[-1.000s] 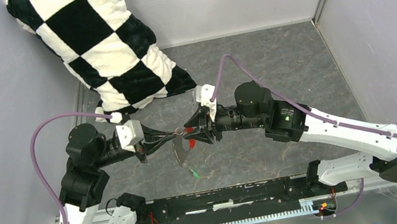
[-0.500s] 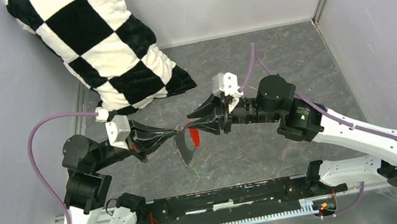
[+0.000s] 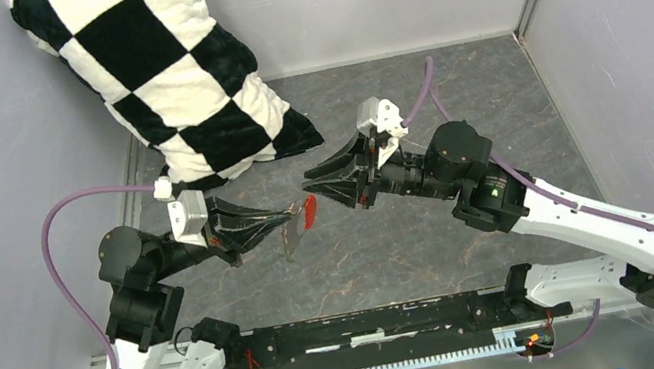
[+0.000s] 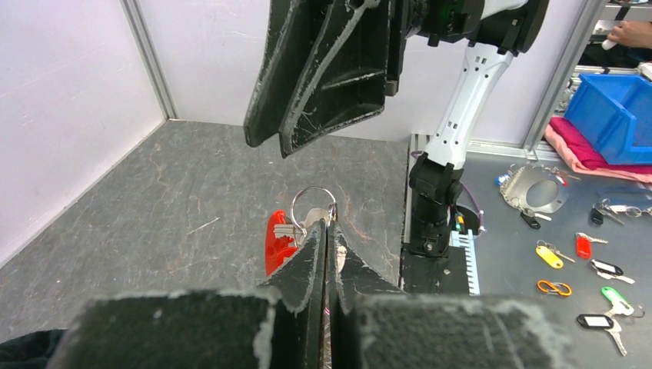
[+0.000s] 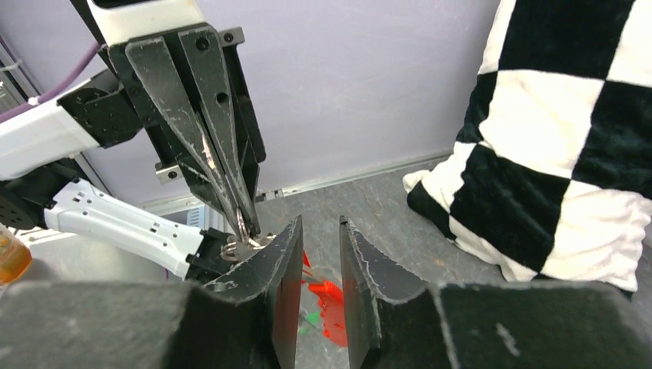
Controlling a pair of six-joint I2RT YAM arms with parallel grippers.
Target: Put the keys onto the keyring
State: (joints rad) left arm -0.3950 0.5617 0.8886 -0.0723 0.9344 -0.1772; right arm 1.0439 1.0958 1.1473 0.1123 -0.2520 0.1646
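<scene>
My left gripper (image 3: 293,214) is shut on the thin silver keyring (image 4: 313,206) and holds it above the floor. The long red tag (image 4: 275,240) hangs from the ring, and a small silver key (image 4: 283,229) lies against it. The red-headed key cannot be told apart from the tag. My right gripper (image 3: 322,191) is open and empty, just right of the ring and apart from it. In the right wrist view the ring (image 5: 242,247) sits left of my open fingers (image 5: 284,261). The red tag (image 5: 330,307) and the green tag (image 5: 311,317) show below the gap.
A black-and-white checkered pillow (image 3: 173,80) leans in the back left corner. Pale walls close in the marbled floor (image 3: 449,92). The black base rail (image 3: 379,328) runs along the near edge. Loose keys and tags (image 4: 592,254) lie on a bench outside the cell.
My right gripper has closed a little and moved up. My left gripper still holds the ring and has risen slightly.
</scene>
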